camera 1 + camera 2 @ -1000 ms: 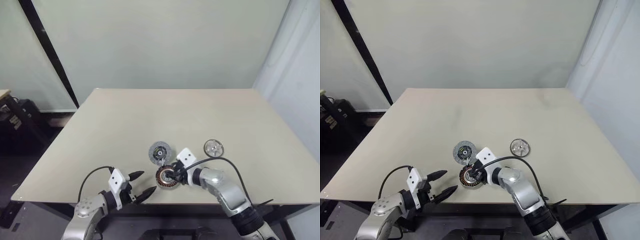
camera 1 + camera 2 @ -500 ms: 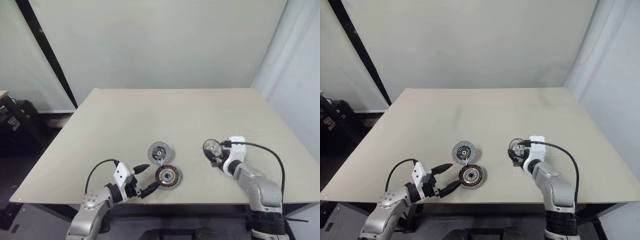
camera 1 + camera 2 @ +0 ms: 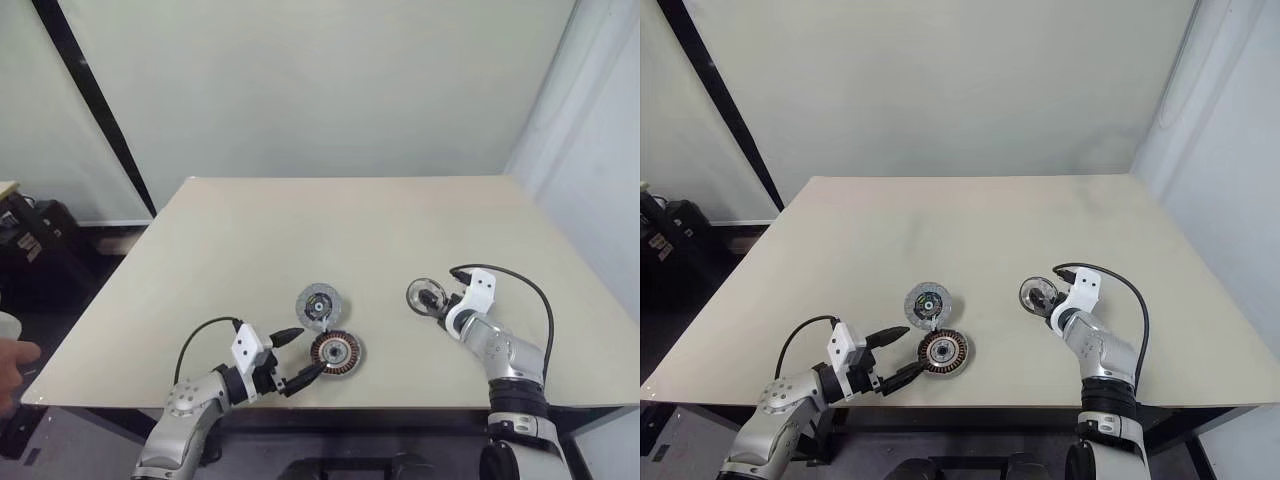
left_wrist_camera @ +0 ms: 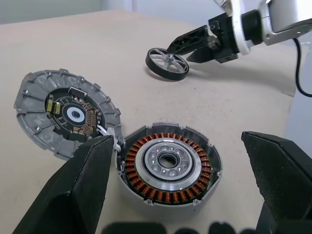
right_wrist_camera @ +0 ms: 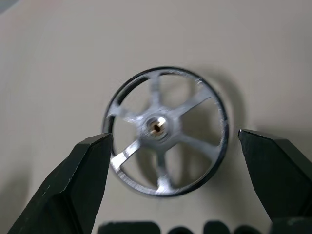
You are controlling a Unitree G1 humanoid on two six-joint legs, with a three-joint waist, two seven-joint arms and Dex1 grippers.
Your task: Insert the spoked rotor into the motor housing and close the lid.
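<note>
Rotor not yet picked, nothing inserted.
Your spoked rotor [image 3: 426, 295] lies at 2 o'clock of the open motor housing [image 3: 336, 352], lid [image 3: 320, 304] at its 11; right gripper [image 5: 181, 195] spread wide around the rotor, empty; left gripper [image 4: 187, 192] wide, straddling the housing.

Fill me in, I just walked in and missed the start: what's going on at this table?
A two-armed robot is assembling a small motor. Its right gripper is open, with the spoked rotor lying on the table between its fingers, not yet gripped. The left gripper, also open, brackets the motor housing, whose copper windings are exposed. The lid sits beside the housing, touching its rim.
</note>
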